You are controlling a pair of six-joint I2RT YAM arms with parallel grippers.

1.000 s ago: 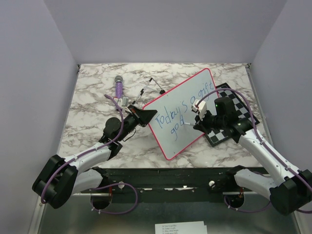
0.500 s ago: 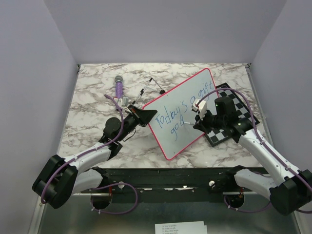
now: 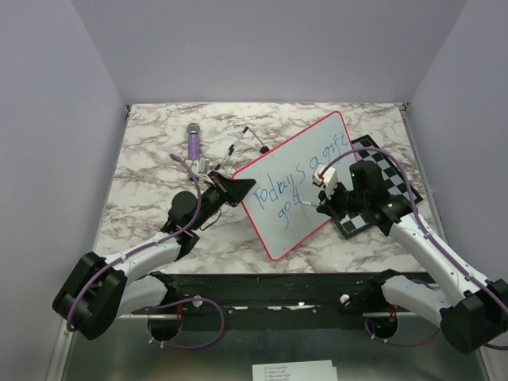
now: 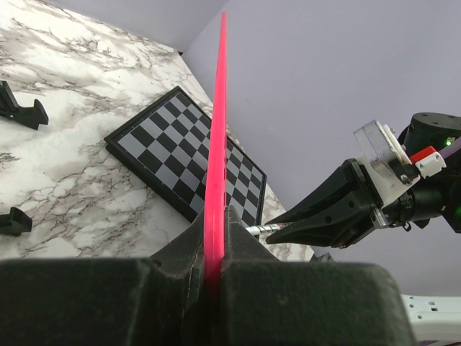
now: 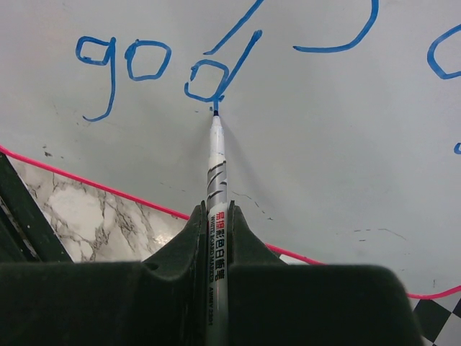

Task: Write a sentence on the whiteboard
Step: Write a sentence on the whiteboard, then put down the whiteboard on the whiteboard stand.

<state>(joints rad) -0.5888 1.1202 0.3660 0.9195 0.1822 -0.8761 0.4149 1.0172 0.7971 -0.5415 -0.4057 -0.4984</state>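
Observation:
The whiteboard (image 3: 298, 186), white with a pink-red rim, is held tilted up over the marble table. My left gripper (image 3: 236, 190) is shut on its left edge; the rim (image 4: 216, 144) shows edge-on between the fingers in the left wrist view. The sentence (image 3: 298, 171) in blue reads roughly "Today's a gift" with "god" (image 3: 286, 211) beneath. My right gripper (image 3: 324, 205) is shut on a white-and-silver whiteboard marker (image 5: 216, 209). Its blue tip touches the board (image 5: 324, 144) just below the "d" of "god" (image 5: 212, 76).
A black-and-white chessboard (image 3: 381, 186) lies under my right arm, behind the whiteboard, also in the left wrist view (image 4: 173, 144). A purple microphone (image 3: 194, 141) and thin black stand pieces (image 3: 246, 141) lie at the back of the marble table (image 3: 151, 175).
My right gripper has barely moved with the marker. The left arm and the whiteboard have not moved.

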